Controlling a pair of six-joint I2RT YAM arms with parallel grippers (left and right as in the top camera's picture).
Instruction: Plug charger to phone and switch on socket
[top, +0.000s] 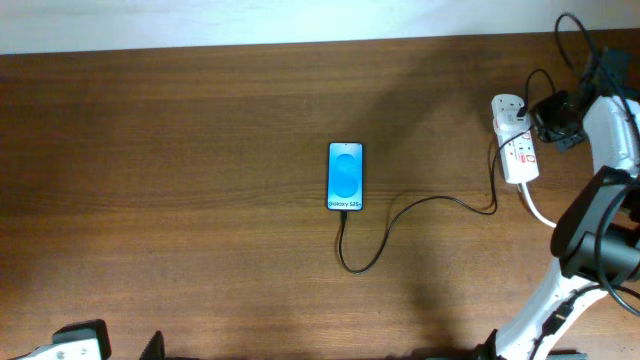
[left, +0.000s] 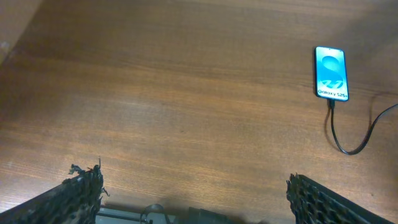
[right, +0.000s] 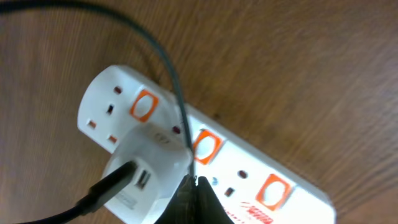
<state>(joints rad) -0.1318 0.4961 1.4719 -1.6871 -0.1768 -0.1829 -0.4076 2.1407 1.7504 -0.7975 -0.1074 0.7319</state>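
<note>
The table (top: 180, 150) carries everything; the socket (top: 515, 150) lies at its right side, the phone (top: 346, 176) near the middle, blue screen up; the charger (top: 420, 205) runs from the phone's lower end to its white adapter (right: 146, 165), seated in the strip, so the plugging looks done; the left gripper (left: 194, 183) hangs spread wide, idle; the right gripper (right: 194, 186), jaws pressed together on the black cable, points just below the middle orange switch (right: 204, 146); let the cable go, then press that rocker squarely with the closed tip, clear of the cable, gently enough that the strip does not slide.
</note>
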